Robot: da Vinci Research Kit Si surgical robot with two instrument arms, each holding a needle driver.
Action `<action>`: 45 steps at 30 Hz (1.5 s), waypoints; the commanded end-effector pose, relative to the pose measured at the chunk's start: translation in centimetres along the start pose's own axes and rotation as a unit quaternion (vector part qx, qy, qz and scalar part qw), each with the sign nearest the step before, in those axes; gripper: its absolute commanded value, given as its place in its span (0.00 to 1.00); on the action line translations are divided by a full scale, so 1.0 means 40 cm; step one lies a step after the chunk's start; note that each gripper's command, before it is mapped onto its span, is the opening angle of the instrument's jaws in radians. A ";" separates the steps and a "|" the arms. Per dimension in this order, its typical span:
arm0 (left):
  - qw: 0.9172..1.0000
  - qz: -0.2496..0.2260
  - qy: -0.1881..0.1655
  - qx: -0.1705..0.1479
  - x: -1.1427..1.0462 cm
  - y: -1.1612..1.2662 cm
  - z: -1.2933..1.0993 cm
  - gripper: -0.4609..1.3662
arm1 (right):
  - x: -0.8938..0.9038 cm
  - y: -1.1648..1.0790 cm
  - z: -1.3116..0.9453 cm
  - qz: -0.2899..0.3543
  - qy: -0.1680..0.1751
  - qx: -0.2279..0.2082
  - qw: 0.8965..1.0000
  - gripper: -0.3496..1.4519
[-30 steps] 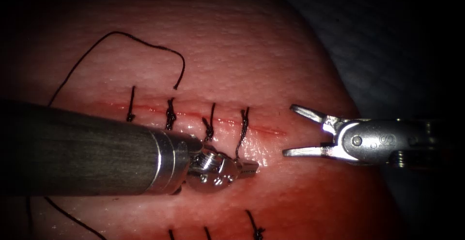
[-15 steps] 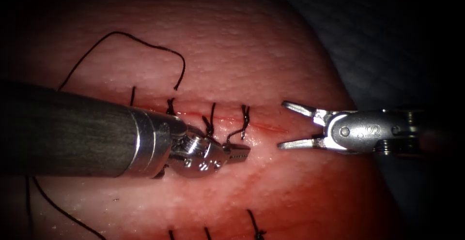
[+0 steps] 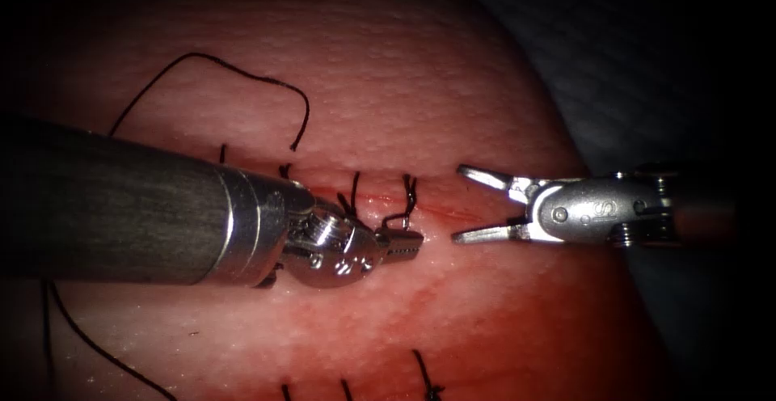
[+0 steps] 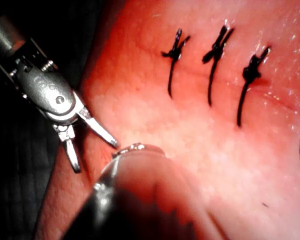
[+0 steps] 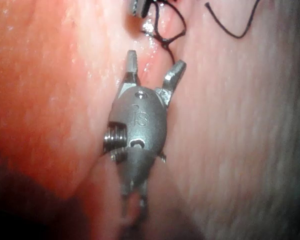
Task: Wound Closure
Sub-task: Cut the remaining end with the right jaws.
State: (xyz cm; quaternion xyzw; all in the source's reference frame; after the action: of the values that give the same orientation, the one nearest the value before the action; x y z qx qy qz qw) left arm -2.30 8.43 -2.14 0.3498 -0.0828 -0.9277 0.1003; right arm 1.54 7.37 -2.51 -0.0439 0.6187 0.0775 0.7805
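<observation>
The tissue (image 3: pixel 420 86) has a horizontal cut (image 3: pixel 440 211) crossed by several dark stitches. My left tool (image 3: pixel 411 243) lies just below the cut and is shut on the thread tail (image 3: pixel 394 220) of the rightmost stitch (image 3: pixel 410 195). My right tool (image 3: pixel 459 204) stands open at the cut's right end, one jaw above the cut line and one below, holding nothing. In the right wrist view the right tool (image 5: pixel 155 60) gapes toward the thread (image 5: pixel 168 39) and the left tool's tip (image 5: pixel 140 7). The left wrist view has the open right tool (image 4: pixel 96 157) beside my left shaft (image 4: pixel 140 200).
A loose thread end (image 3: pixel 214 60) arcs over the tissue above the cut's left half. More thread (image 3: pixel 89 340) trails out under the left shaft. A second row of knotted stitches (image 3: pixel 427 383) sits below; the left wrist view has three of them (image 4: pixel 217 47). Dark cloth (image 3: pixel 647 61) lies to the right.
The left tool has moved up toward the cut with the thread tail, which now bends slack. The right tool has moved left and up toward the rightmost stitch, still open.
</observation>
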 end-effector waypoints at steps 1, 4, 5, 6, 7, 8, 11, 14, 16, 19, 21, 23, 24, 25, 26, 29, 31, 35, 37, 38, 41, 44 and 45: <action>1.000 0.000 0.004 -0.001 0.0001 0.0001 0.0004 0.06 | -0.0001 0.0000 0.0003 -0.001 0.000 0.001 1.000 0.81; 1.000 -0.001 0.011 -0.001 0.0009 0.0000 0.0006 0.06 | -0.0003 -0.0006 0.0010 -0.004 0.004 0.003 1.000 0.81; 1.000 -0.002 0.012 0.001 0.0012 -0.0002 0.0005 0.06 | -0.0003 -0.0007 0.0013 -0.005 0.007 0.005 1.000 0.81; 1.000 0.000 0.013 0.003 0.0016 -0.0004 0.0004 0.06 | -0.0003 -0.0009 0.0015 -0.005 0.012 0.006 1.000 0.81; 1.000 0.000 0.015 0.003 0.0017 -0.0005 0.0004 0.06 | -0.0003 -0.0010 0.0016 -0.005 0.013 0.007 1.000 0.81; 1.000 -0.001 0.017 0.006 0.0020 -0.0007 0.0002 0.06 | -0.0003 -0.0010 0.0017 -0.005 0.015 0.007 1.000 0.81; 1.000 0.000 0.019 0.010 0.0026 -0.0013 -0.0003 0.06 | -0.0002 -0.0012 0.0022 -0.005 0.016 0.007 1.000 0.82; 1.000 -0.002 0.022 0.015 0.0032 -0.0021 -0.0011 0.06 | -0.0002 -0.0013 0.0024 -0.006 0.017 0.008 1.000 0.82; 1.000 -0.001 0.023 0.015 0.0036 -0.0025 -0.0016 0.06 | -0.0003 -0.0013 0.0025 -0.006 0.019 0.008 1.000 0.82; 1.000 -0.002 0.025 0.016 0.0043 -0.0029 -0.0023 0.06 | -0.0006 -0.0011 0.0026 -0.009 0.019 0.008 1.000 0.82; 1.000 0.000 0.026 0.015 0.0047 -0.0031 -0.0027 0.06 | -0.0010 -0.0011 0.0026 -0.010 0.020 0.008 1.000 0.82; 1.000 0.000 0.026 0.016 0.0050 -0.0031 -0.0030 0.06 | -0.0015 -0.0013 0.0026 -0.011 0.020 0.008 1.000 0.82; 1.000 0.000 0.026 0.016 0.0051 -0.0031 -0.0031 0.06 | -0.0017 -0.0013 0.0027 -0.012 0.020 0.008 1.000 0.82; 0.999 0.000 0.028 0.016 0.0052 -0.0030 -0.0031 0.06 | -0.0018 -0.0014 0.0027 -0.012 0.021 0.008 1.000 0.82; 0.999 0.000 0.028 0.016 0.0053 -0.0030 -0.0031 0.06 | -0.0019 -0.0014 0.0027 -0.012 0.021 0.008 1.000 0.82; 0.999 0.000 0.028 0.016 0.0054 -0.0030 -0.0032 0.06 | -0.0021 -0.0013 0.0028 -0.012 0.023 0.010 1.000 0.82; 0.999 0.000 0.028 0.016 0.0054 -0.0029 -0.0033 0.06 | -0.0021 -0.0013 0.0028 -0.013 0.027 0.014 0.999 0.81; 0.999 0.001 0.029 0.015 0.0054 -0.0025 -0.0040 0.06 | -0.0023 -0.0012 0.0027 -0.013 0.028 0.015 0.999 0.81; 0.999 0.001 0.029 0.015 0.0054 -0.0024 -0.0042 0.06 | -0.0024 -0.0012 0.0026 -0.013 0.029 0.017 0.999 0.82; 0.999 0.001 0.029 0.015 0.0054 -0.0024 -0.0042 0.06 | -0.0024 -0.0012 0.0026 -0.013 0.030 0.017 0.999 0.81; 0.999 0.001 0.029 0.015 0.0053 -0.0024 -0.0042 0.06 | -0.0023 -0.0013 0.0027 -0.013 0.031 0.018 0.999 0.81; 0.999 0.003 0.029 0.015 0.0054 -0.0025 -0.0040 0.06 | -0.0023 -0.0013 0.0027 -0.013 0.031 0.018 0.999 0.82; 0.999 0.003 0.029 0.015 0.0054 -0.0025 -0.0040 0.06 | -0.0023 -0.0013 0.0027 -0.013 0.031 0.018 0.999 0.82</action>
State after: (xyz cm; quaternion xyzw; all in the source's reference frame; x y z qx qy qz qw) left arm -2.37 8.46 -2.43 0.3781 -0.0968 -0.9153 0.0998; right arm 1.63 7.33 -2.40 -0.0415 0.6433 0.0557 0.7625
